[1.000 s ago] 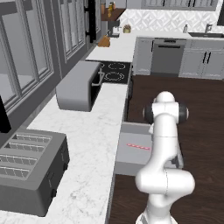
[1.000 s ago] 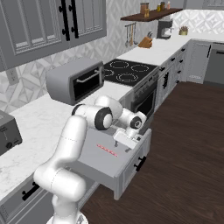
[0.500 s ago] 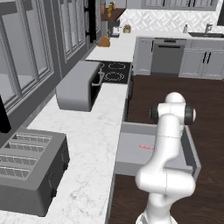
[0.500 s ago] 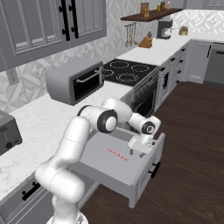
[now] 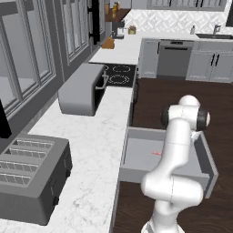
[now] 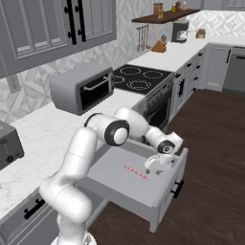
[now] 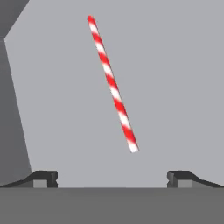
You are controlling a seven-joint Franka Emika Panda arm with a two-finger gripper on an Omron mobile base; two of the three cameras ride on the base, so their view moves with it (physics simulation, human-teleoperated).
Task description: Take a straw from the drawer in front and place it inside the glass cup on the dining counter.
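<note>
The drawer point(image 6: 168, 190) stands pulled far out from under the marble worktop, its grey inside showing point(image 5: 141, 157). On its floor lies the straw point(image 6: 136, 172), a thin red-and-white striped stick, also small beside the arm point(image 5: 157, 153). My gripper point(image 6: 154, 167) hangs just inside the drawer's front panel, a little to the right of the straw. In the hand view the straw point(image 7: 111, 83) runs slantwise over the grey drawer floor point(image 7: 175, 87), ahead of my gripper point(image 7: 112, 179), which is open with nothing between its fingertips point(image 7: 43, 178). The glass cup and the dining counter are out of view.
On the marble worktop point(image 5: 95, 136) a dark grey toaster point(image 5: 32, 177) stands near me and a grey toaster oven point(image 5: 82, 88) further on, with a black cooktop point(image 5: 119, 75) beyond. Dark wood floor point(image 6: 215, 143) lies to the right of the drawer.
The drawer has slid much further out of the cabinet. My hand has travelled outward with its front panel and stayed open; the straw has ridden along on the drawer floor.
</note>
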